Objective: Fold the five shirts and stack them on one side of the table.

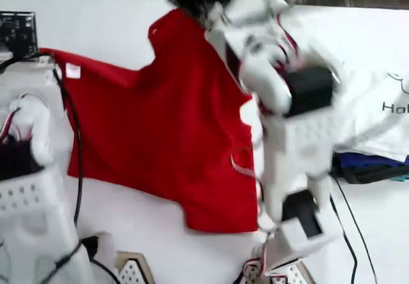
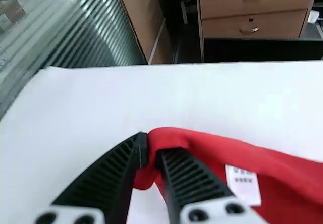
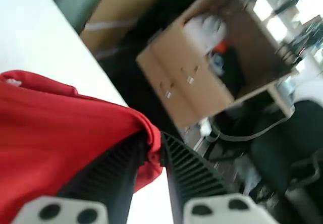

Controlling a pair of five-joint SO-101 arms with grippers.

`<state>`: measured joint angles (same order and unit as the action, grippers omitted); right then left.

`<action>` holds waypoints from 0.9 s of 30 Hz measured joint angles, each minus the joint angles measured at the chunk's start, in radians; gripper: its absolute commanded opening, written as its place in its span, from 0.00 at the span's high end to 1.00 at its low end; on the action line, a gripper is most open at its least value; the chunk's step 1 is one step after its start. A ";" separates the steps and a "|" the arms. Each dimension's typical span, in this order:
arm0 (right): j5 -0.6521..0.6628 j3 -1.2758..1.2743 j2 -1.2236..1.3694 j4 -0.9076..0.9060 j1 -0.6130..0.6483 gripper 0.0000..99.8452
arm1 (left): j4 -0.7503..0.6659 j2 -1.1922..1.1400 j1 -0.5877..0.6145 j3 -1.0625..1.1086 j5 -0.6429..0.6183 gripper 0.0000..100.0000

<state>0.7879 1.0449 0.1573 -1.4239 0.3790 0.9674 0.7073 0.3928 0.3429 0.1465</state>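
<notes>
At the left side of the table (image 1: 115,22) stands your left arm (image 1: 29,188), with a black cable (image 1: 77,162) looping down beside it. Your left gripper (image 2: 150,151) has its ribbed black fingers (image 2: 186,178) pressed onto a folded edge of the red shirt (image 1: 166,124), with red cloth pinched between the tips. A small white label (image 1: 72,71) sits on the shirt just beside that grip, at the shirt's leftmost corner.

From that corner, the red shirt spreads across the middle of the white tabletop. It looks mostly flat, one point reaches toward the far edge and another toward the near edge.

Your right arm (image 1: 287,124) stretches from the near edge up along the right side of the shirt toward the far edge. Your right gripper (image 3: 154,142) is also clamped on red cloth, its two fingers closed over a rounded fold of it. Beyond the table edge in that wrist view is a wooden drawer cabinet (image 3: 217,47).

To the right of your right arm lies a white shirt (image 1: 377,124) with dark print, partly on top of a dark blue cloth (image 1: 361,164). Both are apart from the red shirt.
</notes>
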 measured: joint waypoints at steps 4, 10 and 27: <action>0.000 -0.002 0.152 0.063 -0.051 0.98 | -0.055 -0.163 0.000 -0.011 0.005 0.98; 0.000 -0.002 0.313 0.161 -0.123 0.98 | -0.023 -0.499 -0.002 -0.239 0.077 0.98; -0.037 -0.008 0.296 -0.152 -0.083 0.98 | 0.505 -0.819 -0.015 -0.767 0.089 0.97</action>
<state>0.7511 1.0372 0.4534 -1.5758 0.2961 1.4722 -0.1120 0.3775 -0.4242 0.2355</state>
